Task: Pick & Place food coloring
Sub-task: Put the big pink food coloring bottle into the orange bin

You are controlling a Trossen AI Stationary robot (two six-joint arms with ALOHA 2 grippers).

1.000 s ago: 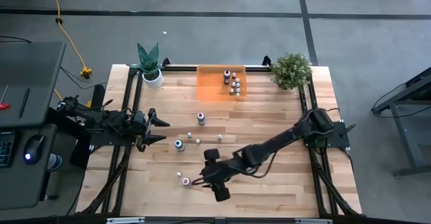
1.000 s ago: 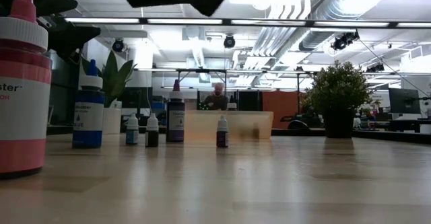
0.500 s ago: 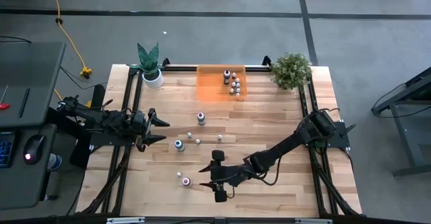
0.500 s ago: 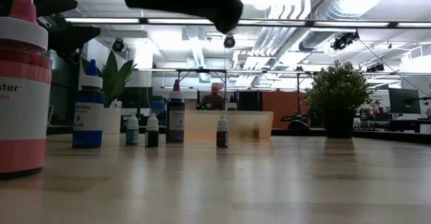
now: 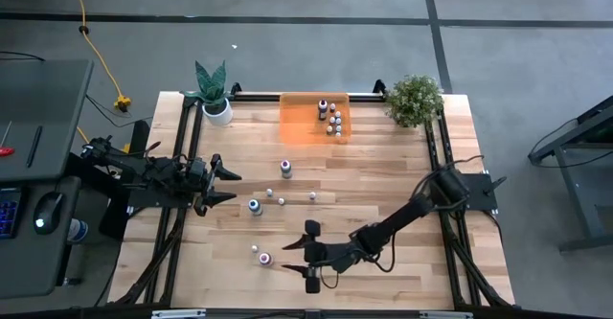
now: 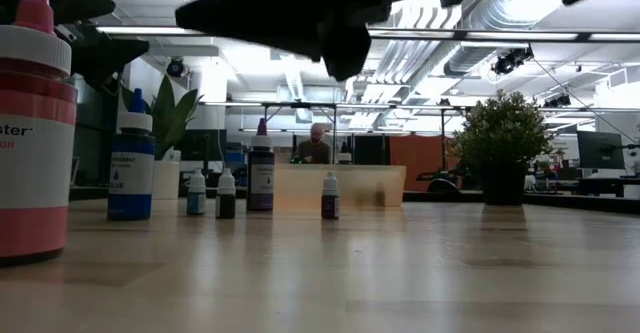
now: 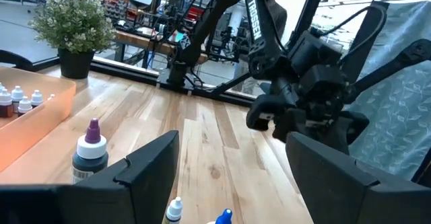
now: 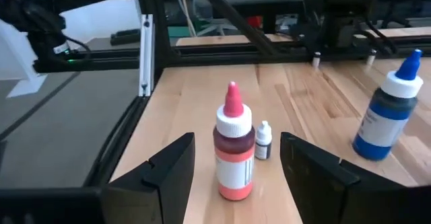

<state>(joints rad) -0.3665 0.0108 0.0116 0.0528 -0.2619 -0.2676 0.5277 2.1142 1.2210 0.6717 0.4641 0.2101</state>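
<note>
The food coloring bottles stand upright on the table. In the high view a red bottle (image 5: 265,258) and a tiny white one (image 5: 255,249) stand near the near edge. A blue bottle (image 5: 255,205), a purple-capped one (image 5: 285,169) and small droppers (image 5: 282,201) stand mid-table. My right gripper (image 5: 292,256) is open, level with the red bottle (image 8: 234,153), which stands a little ahead of its fingers, apart from them. My left gripper (image 5: 230,186) waits open at the table's left side, facing the purple-capped bottle (image 7: 91,153).
An orange tray (image 5: 299,125) at the far edge holds several small bottles (image 5: 333,120). A potted snake plant (image 5: 213,94) stands at the far left corner and a bushy plant (image 5: 414,100) at the far right. Bare wood lies to the right of mid-table.
My right arm has stretched out lower and swung a little toward the near edge. Its gripper has stayed open and now points level at the red bottle. In the low view its dark shape has grown larger overhead. No bottle has moved.
</note>
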